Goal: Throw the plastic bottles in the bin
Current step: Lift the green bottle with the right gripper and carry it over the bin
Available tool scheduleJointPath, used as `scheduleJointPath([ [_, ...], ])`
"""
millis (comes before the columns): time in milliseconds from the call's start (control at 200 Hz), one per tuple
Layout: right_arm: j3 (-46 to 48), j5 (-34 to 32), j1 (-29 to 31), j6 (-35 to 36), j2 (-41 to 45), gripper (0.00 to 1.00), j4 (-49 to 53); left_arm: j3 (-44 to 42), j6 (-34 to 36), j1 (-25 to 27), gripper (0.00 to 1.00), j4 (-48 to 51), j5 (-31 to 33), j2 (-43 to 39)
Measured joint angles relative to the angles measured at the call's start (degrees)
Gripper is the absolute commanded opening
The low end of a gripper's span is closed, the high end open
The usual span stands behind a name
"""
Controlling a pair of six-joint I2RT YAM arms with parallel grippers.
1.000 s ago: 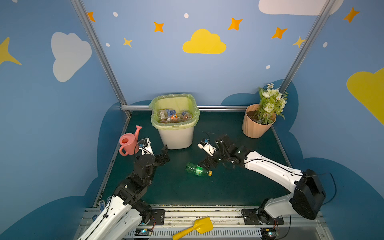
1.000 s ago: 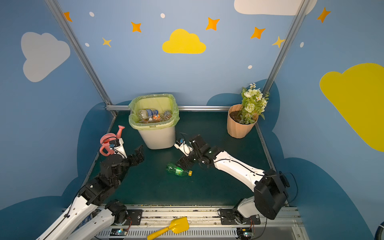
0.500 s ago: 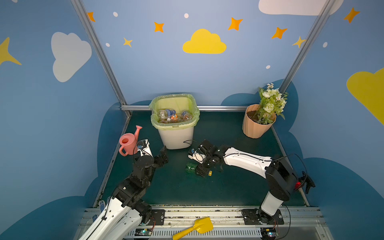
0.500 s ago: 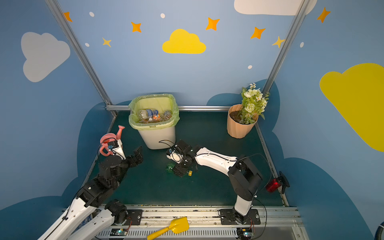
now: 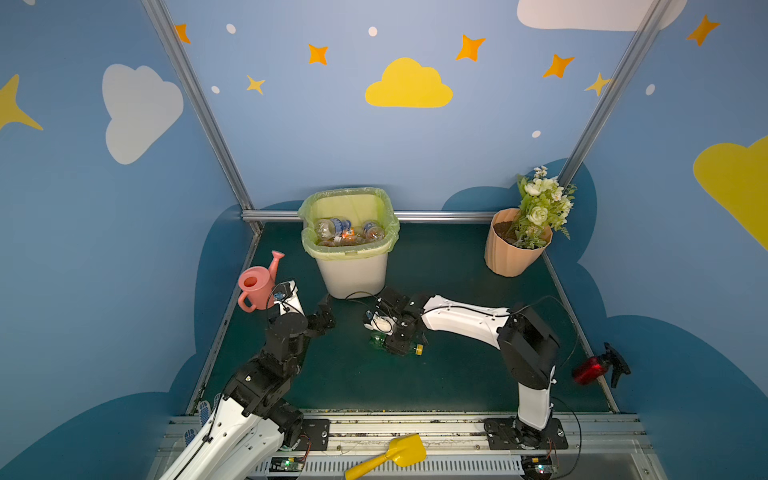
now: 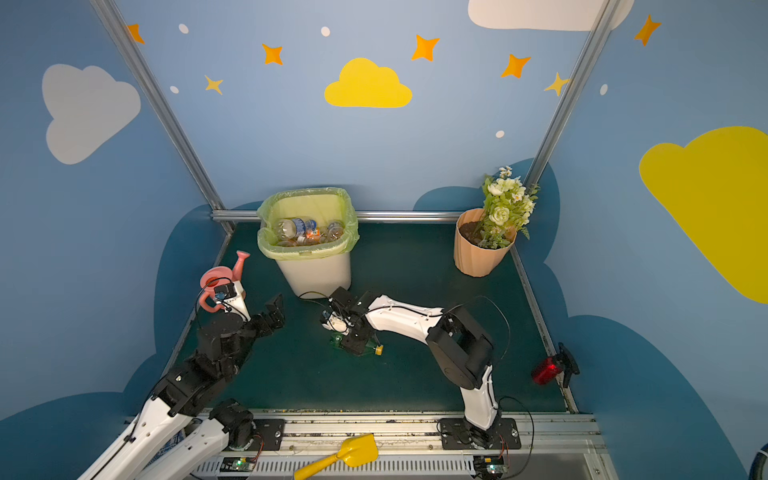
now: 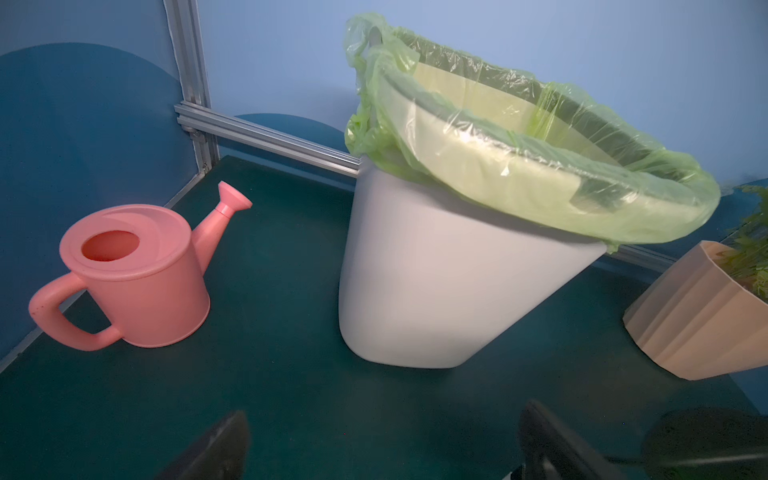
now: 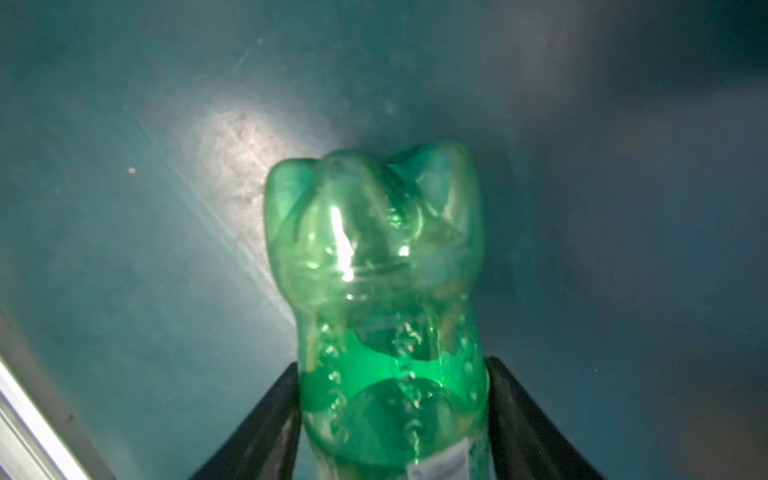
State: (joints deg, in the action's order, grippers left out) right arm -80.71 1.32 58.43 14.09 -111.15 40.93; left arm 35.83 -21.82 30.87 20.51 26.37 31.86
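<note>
Left arm (image 5: 230,434), right arm (image 5: 461,318): white link shells, black joint housings, thin black looping cables. Left gripper (image 7: 382,449), right gripper (image 8: 392,419): matte black.

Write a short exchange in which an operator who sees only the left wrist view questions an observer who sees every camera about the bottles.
Operator: I see only the outside of the bin. Is anything in it?
Observer: Yes, several bottles lie inside the bin.
Operator: Is any bottle outside it?
Observer: One green bottle is held on its side by one arm, between the bin and the robot's base.
Operator: Which arm has it?
</note>
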Motion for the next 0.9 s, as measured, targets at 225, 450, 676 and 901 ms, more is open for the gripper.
scheduleJointPath([
  [225,-3.61,-1.81,0.9,1.07,-2.36,0.66,3.1,-0.17,-0.07,0.0,1.0,0.17,0.31,-0.7],
  [450,-4.7,-2.14,1.05,1.77,-6.1,0.7,4.81,-0.17,-0.11,0.0,1.0,0.33,0.57,-0.92],
  [676,-4.81,-2.38,1.25,1.81,-6.62,0.56,5.75,-0.17,-0.17,0.0,1.0,0.39,1.03,-1.03],
  [901,-4.76,-2.84,1.29,1.4,-5.68,0.54,5.11,-0.33,-0.96,0.0,1.0,0.61,1.16,-1.22],
])
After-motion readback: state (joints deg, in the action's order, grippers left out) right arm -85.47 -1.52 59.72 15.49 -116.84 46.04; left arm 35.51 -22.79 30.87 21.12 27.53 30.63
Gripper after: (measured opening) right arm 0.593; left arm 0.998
